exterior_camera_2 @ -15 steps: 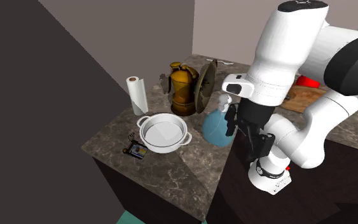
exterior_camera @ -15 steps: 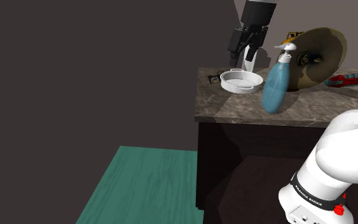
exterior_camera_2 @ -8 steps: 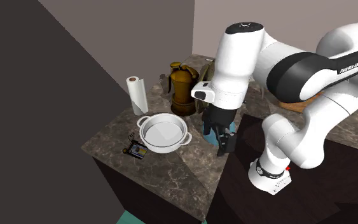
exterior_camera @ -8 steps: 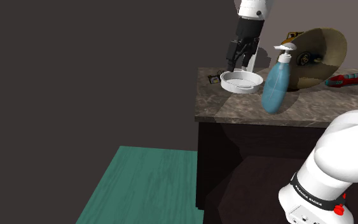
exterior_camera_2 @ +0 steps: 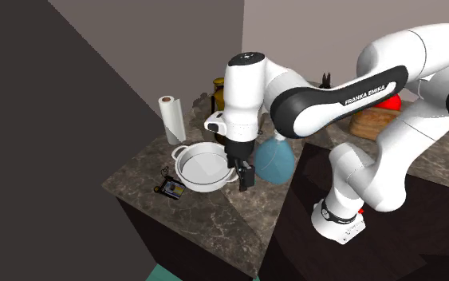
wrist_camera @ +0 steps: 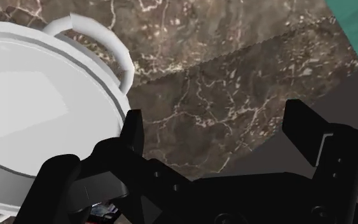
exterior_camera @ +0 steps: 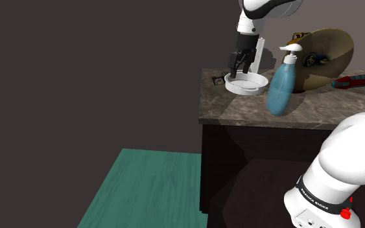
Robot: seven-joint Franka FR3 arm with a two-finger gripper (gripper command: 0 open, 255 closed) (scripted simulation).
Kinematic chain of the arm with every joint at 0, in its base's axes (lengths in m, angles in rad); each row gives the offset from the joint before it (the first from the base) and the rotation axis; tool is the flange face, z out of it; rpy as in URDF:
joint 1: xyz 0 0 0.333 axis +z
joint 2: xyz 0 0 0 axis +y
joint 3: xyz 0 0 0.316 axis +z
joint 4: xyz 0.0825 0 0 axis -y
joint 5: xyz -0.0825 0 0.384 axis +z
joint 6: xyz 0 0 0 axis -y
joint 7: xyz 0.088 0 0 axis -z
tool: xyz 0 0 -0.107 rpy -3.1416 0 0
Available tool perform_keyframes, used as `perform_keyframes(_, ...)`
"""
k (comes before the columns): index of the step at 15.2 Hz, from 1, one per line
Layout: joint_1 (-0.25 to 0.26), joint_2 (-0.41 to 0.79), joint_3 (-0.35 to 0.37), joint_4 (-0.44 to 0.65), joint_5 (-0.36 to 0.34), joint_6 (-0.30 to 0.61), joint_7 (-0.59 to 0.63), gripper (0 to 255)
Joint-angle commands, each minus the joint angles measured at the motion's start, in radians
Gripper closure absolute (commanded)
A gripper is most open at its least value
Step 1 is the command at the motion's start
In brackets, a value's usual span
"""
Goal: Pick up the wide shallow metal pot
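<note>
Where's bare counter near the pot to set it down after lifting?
Bare marble counter lies between the pot and its corner nearest the second exterior camera. Crowded around: paper towel roll, blue bottle, gripper beside the pot.

Hand (wrist_camera: 215, 121) low, fingers (wrist_camera: 133, 130) apart

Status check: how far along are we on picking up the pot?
Done: the hand is low beside the white pot, near one handle. In hand: nothing yet. In the wrist view the fingers stand open and the pot's rim lies outside them, not between. Left: straddle the rim, close, and lift the pot off the countertop, where it sits flat.
</note>
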Motion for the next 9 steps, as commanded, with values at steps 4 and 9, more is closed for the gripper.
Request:
perform_keyframes(4, -0.018, 0.157, -0.067, 0.055, -0.007, 0.071, -0.095, 0)
perform_keyframes(9, -0.028, 0.251, -0.097, 0.076, 0.001, 0.128, -0.144, 0)
